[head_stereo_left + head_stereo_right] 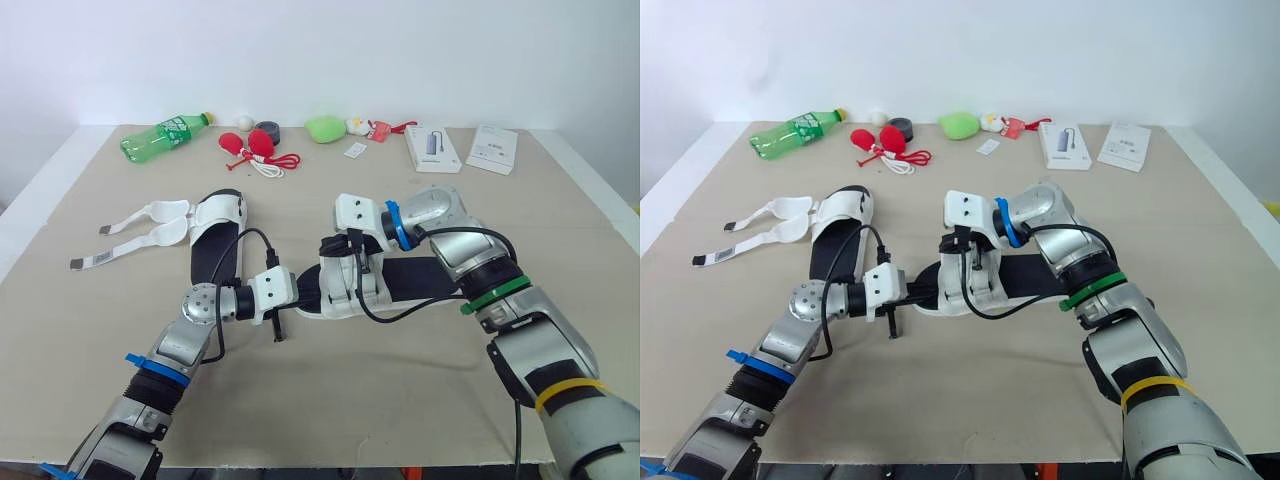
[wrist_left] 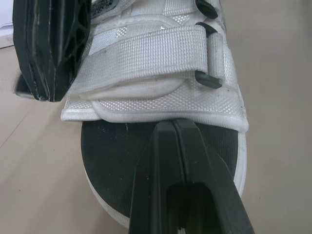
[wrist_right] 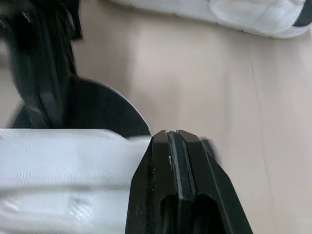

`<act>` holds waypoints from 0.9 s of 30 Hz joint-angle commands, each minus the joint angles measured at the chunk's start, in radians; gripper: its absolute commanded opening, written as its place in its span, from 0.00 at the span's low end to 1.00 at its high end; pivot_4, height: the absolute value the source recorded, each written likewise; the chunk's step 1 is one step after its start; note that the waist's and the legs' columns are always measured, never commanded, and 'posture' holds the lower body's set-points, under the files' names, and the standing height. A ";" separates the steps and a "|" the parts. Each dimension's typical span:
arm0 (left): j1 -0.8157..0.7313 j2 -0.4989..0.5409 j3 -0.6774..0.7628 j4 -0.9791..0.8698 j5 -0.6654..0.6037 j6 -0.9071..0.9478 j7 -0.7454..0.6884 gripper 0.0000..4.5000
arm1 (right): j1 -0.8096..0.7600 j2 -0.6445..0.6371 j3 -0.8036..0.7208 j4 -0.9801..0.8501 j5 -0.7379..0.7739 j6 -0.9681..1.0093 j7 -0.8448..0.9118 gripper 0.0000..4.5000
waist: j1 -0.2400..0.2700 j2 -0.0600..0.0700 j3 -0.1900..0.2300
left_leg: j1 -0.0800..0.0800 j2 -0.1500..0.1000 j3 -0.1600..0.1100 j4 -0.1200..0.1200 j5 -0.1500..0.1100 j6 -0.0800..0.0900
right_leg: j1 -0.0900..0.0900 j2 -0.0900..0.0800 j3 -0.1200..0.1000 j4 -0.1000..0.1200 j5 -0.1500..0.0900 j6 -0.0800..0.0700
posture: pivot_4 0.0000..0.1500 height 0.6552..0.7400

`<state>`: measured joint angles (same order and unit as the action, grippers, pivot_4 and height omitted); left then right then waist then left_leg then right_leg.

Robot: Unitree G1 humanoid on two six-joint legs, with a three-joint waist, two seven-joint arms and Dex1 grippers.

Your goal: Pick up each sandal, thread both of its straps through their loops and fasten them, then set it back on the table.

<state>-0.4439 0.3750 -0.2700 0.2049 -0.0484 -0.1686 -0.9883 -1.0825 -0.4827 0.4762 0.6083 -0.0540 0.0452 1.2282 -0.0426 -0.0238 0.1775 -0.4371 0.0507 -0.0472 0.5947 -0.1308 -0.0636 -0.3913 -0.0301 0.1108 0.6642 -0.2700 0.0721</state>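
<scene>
We see the white-strapped, black-soled fabric sandal (image 1: 415, 278) lying flat near the middle of the beige table (image 1: 400, 400), with its front strap closed across the upper. Our left claw (image 2: 173, 124) has its two black fingers pressed together on nothing, and the tip points at the bare footbed at the toe end, just in front of that strap. Our right claw (image 3: 173, 134), fingers together too, grips the end of this sandal's white strap. The second matching sandal (image 1: 212, 250) lies to the left, well apart from both claws, its straps splayed open.
</scene>
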 commanded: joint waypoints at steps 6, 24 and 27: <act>0.023 0.006 -0.035 0.017 0.022 0.019 -0.009 0.00 | -0.087 0.014 0.009 0.178 -0.141 -0.202 -0.090 0.02 | -0.001 0.000 0.000 | 0.000 0.000 0.000 0.000 0.000 0.000 | 0.000 0.000 0.000 0.000 0.000 0.000 | 1.00 1.00; -0.020 0.030 0.050 -0.075 -0.064 0.048 -0.019 0.12 | 0.060 -0.182 -0.383 0.431 0.140 -0.298 0.116 0.92 | -0.003 0.001 0.001 | 0.000 0.000 0.000 -0.002 -0.001 -0.001 | 0.000 0.000 0.000 0.000 0.000 0.004 | 1.00 1.00; -0.037 0.057 0.064 -0.102 -0.093 0.055 -0.051 0.31 | 0.051 -0.173 -0.385 0.499 0.112 -0.374 0.081 1.00 | -0.014 0.004 0.003 | 0.000 0.000 0.000 -0.002 -0.001 -0.001 | -0.001 0.000 0.000 0.000 0.000 0.004 | 1.00 1.00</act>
<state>-0.4496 0.4084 -0.2331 0.1667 -0.0990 -0.1189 -1.0043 -0.9973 -0.6502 0.1077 1.0650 0.0764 -0.2286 1.3331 -0.0570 -0.0200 0.1807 -0.4375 0.0504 -0.0468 0.5923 -0.1314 -0.0642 -0.3931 -0.0299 0.1114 0.6642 -0.2692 0.0761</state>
